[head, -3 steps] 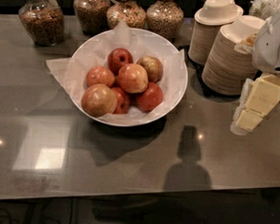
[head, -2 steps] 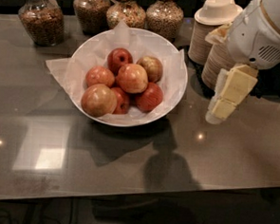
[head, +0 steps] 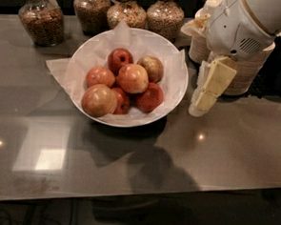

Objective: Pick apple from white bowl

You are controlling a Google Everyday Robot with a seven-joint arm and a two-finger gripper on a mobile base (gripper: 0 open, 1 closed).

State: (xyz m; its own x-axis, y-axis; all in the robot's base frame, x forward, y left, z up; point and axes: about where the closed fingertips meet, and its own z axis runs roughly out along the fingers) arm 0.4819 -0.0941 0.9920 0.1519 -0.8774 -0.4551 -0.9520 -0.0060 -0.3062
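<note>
As the arm swings in from the right over the last second, the gripper (head: 202,103) now hangs just beside the white bowl (head: 130,125), outside its rim; it is spread wide open. Left of it, atop the pile, sits the apple (head: 132,78), untouched, so the reach looks only half made. Beneath the gripper lies a glossy grey counter (head: 224,153); behind it, stacked paper bowls (head: 250,73); far left, beyond the bowl, grain jars (head: 41,17).
</note>
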